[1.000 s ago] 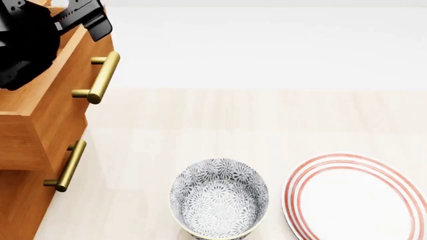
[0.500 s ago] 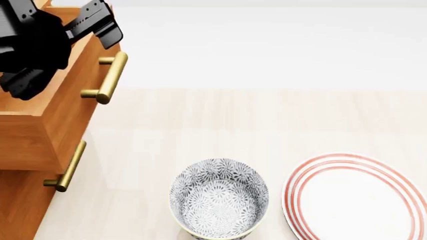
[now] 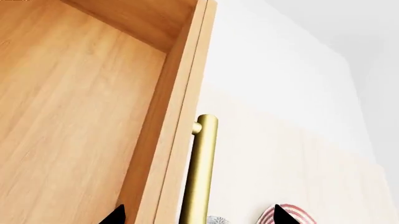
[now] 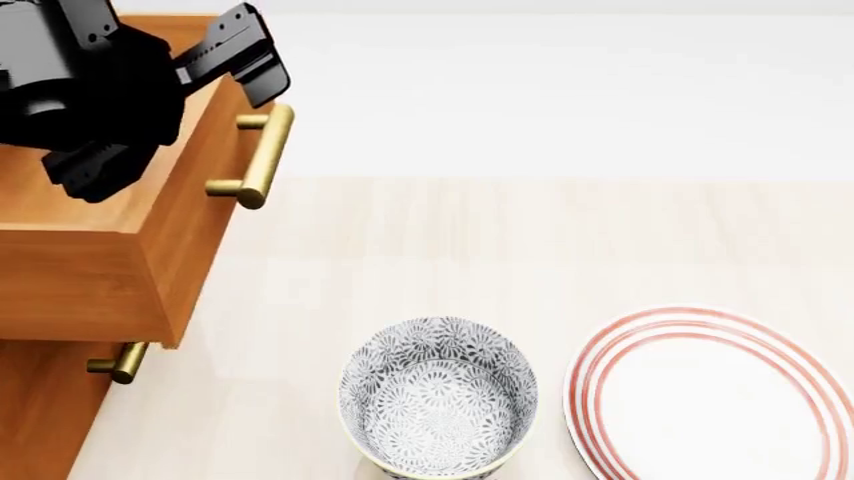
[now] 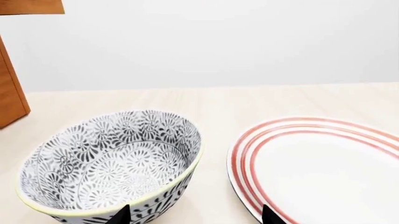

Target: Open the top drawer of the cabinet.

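Jutting well out from the cabinet (image 4: 40, 400), the top drawer (image 4: 94, 270) fills the head view's 9 to 10 o'clock area, its front overhanging the drawer below. One brass handle (image 4: 260, 157) on two posts crosses that front. Of a lower drawer, only the end of a second brass handle (image 4: 120, 362) peeks out beneath the overhang at about 8 o'clock; a third handle cannot be seen. The left wrist view looks down into the drawer, showing bare wood inside (image 3: 74, 116) with nothing visible in it.

The left gripper (image 4: 247, 60) hangs over the drawer's front edge at 11 o'clock, just above the handle. Its two black fingertips (image 3: 115, 215) sit wide apart in the wrist view, one over the drawer's inside and the other out past the handle, gripping nothing.

One patterned bowl (image 4: 438, 397) stands on the pale table (image 4: 534, 230) at 6 o'clock, with nothing in it. One white plate (image 4: 714, 395) with red rings lies at 4 o'clock, just beside the bowl, also bare.

The right gripper (image 5: 194, 215) shows only two dark fingertips, spread wide, above the gap between bowl and plate, holding nothing.
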Motion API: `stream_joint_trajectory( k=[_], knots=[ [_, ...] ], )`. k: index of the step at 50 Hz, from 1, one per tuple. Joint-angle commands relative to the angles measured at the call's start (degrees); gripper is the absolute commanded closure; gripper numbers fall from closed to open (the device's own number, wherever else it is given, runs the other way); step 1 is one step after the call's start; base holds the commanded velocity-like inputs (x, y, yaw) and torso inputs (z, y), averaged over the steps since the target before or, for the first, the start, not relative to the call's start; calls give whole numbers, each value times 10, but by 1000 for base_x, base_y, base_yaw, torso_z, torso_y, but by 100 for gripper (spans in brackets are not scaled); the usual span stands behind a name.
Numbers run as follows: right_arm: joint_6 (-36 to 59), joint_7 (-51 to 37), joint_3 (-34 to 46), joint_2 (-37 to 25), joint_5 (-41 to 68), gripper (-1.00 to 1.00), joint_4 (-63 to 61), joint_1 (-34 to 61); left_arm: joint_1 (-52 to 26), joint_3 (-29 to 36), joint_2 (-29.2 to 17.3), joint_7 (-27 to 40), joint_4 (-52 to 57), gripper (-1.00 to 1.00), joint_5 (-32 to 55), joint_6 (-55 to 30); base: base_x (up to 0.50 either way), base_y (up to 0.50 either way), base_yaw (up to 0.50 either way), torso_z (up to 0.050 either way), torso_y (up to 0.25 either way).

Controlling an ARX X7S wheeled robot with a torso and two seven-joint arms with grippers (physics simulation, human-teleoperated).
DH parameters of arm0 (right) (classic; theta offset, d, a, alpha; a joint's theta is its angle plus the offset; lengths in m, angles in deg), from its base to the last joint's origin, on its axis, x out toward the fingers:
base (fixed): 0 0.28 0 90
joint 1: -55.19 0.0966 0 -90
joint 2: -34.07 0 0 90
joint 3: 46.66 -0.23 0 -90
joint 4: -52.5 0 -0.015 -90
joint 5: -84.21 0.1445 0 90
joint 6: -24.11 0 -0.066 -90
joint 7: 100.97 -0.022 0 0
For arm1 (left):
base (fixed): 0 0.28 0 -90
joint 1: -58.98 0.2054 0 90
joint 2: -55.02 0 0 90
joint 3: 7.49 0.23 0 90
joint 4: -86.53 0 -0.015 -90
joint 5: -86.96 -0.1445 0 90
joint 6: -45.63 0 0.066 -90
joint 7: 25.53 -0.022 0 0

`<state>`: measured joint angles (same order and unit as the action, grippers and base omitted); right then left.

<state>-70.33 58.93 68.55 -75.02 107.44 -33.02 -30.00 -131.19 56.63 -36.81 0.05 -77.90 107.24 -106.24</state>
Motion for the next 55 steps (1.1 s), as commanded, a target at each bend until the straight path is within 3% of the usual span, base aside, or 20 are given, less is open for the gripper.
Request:
stream_joint_trajectory(
  k=[1, 13, 27, 55],
  knots=[
    [-4, 13, -11, 9, -10, -100, -1, -2, 8, 116, 18, 7, -4, -100, 179, 9, 0, 0, 0, 0, 0],
    [-7, 13, -11, 8, -8, -100, -1, -3, 24, 304, 18, 48, 16, -100, 405, 29, 0, 0, 0, 0, 0],
    [-10, 12, -10, 5, -6, -100, -5, -5, 49, 465, 18, 93, 69, -100, 598, 52, 0, 0, 0, 0, 0],
    [-10, 10, -9, 1, -1, -100, -9, -6, 59, 608, 16, 149, 147, -100, 796, 90, 0, 0, 0, 0, 0]
  ],
)
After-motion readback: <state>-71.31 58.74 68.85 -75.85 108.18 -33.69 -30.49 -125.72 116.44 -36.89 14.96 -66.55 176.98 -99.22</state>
